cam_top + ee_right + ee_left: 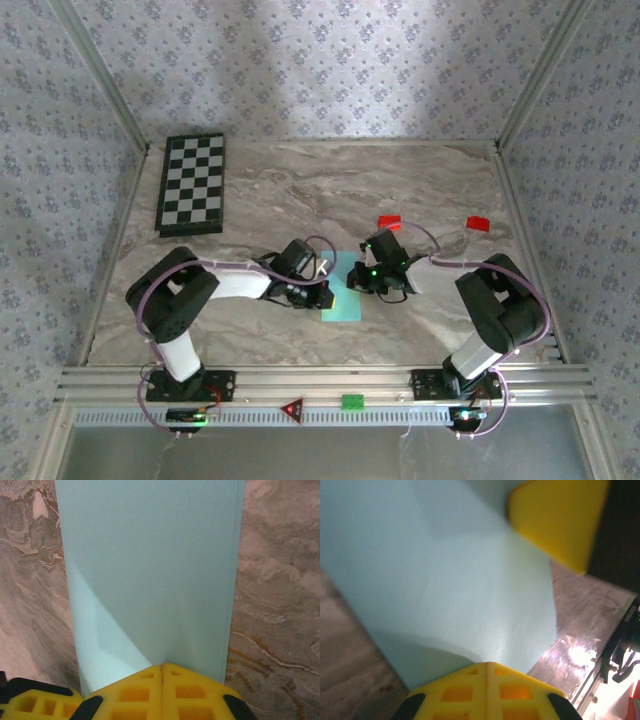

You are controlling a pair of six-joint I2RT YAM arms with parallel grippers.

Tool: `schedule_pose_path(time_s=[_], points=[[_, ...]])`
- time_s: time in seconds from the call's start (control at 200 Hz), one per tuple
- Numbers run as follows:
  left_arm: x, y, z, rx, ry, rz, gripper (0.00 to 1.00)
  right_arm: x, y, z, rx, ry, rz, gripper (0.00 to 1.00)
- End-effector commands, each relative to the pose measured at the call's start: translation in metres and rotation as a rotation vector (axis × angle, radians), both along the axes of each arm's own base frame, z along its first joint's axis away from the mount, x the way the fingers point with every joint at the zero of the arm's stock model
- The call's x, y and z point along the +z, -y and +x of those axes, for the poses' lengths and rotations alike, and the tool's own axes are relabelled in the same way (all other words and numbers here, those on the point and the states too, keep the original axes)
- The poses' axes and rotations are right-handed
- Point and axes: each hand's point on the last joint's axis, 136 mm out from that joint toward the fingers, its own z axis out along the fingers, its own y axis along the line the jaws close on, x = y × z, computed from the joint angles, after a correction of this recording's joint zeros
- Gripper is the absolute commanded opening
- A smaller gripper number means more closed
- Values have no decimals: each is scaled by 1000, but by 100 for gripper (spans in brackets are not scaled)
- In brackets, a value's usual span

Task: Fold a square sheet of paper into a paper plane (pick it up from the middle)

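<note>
Left end effector [486, 665], right end effector [162, 666] closed (seemingly empty), tips on paper [150, 580].

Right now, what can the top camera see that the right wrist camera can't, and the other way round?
The top view takes in the wider scene: the chessboard at the back left and two red blocks farther back on the right. The right wrist view gives the close-up: the right claw, its yellow fingers pressed together over the middle of the light blue paper, and a thin layered edge down the paper's right side. Both show that paper lying flat on the marble table.
</note>
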Motion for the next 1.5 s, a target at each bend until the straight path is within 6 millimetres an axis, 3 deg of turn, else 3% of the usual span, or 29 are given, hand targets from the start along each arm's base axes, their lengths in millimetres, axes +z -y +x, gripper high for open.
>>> schedule_pose_path(time_s=[0.0, 0.195, 0.355, 0.49, 0.63, 0.7, 0.795, 0.984, 1.259, 1.494], points=[[-9, -7, -19, -50, -25, -2, 0, -36, 32, -29, -28, -123, -166, 4], [-14, -24, -45, -124, -13, 75, 0, -36, 32, -27, -26, -122, -168, 4], [-1, -25, -46, -136, 22, 72, 0, -34, 31, -25, -22, -117, -168, 4], [29, -16, -26, -88, 94, 4, 0, -34, 30, -26, -16, -119, -168, 4], [54, -17, 15, 30, 104, -86, 0, -33, 30, -26, -4, -120, -171, 4], [64, -17, 35, 76, 99, -143, 2, -33, 30, -27, -2, -123, -174, 4], [71, -8, 49, 66, 89, -182, 2, -34, 30, -27, -3, -124, -176, 4], [58, 2, 54, 32, 47, -170, 1, -34, 31, -28, -4, -124, -180, 4], [26, 11, 29, -52, -13, -116, 1, -35, 31, -29, -4, -126, -181, 4], [-9, -4, 14, -54, -49, -24, 0, -37, 33, -30, -7, -129, -186, 4]])
